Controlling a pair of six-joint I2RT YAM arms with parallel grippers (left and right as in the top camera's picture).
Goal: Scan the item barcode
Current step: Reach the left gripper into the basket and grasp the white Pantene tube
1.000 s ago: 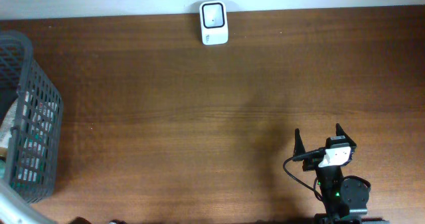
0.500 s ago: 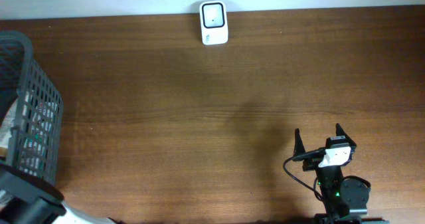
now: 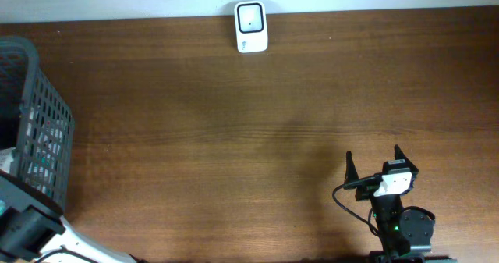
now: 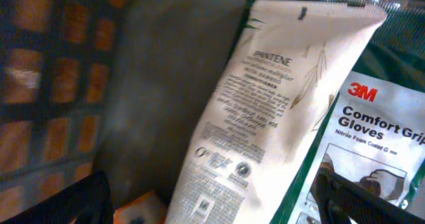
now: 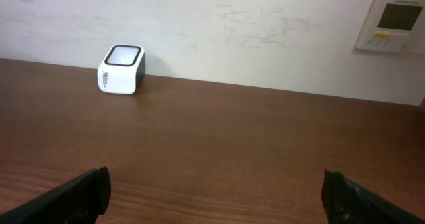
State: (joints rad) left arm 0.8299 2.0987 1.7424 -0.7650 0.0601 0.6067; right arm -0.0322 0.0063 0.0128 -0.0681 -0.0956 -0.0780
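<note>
Dark grey lattice plastic basket (image 3: 45,138) on the brown wood-grain table (image 3: 234,138) — inside, a cream-white squeeze tube (image 4: 265,117) with fine dark print, then a green-and-white glove pack (image 4: 378,134), red logo. White boxy scanner (image 3: 251,26) — black face.

Place: a mock shop checkout, set up on a table in a plain, office-like room.
Counter: a long brown wood-grain table (image 3: 234,138) runs from the right pincer (image 3: 373,158) ahead to the wall.
Scanner: a small white box-shaped barcode reader with a dark window (image 3: 251,27) stands far ahead and left of the right pincer, at the table's back edge.
Basket: a dark grey plastic mesh shopping basket (image 3: 47,130) has its wall just left of the left pincer (image 4: 212,201).
Goods: a white plastic Pantene tube (image 4: 265,117) and a green 3M Comfort Grip Gloves packet (image 4: 372,137) lie touching, close in front of the left pincer.
Wall: a scuffed white painted wall (image 5: 252,31) carries a beige thermostat with a small screen (image 5: 396,24), high and right of the right pincer.
</note>
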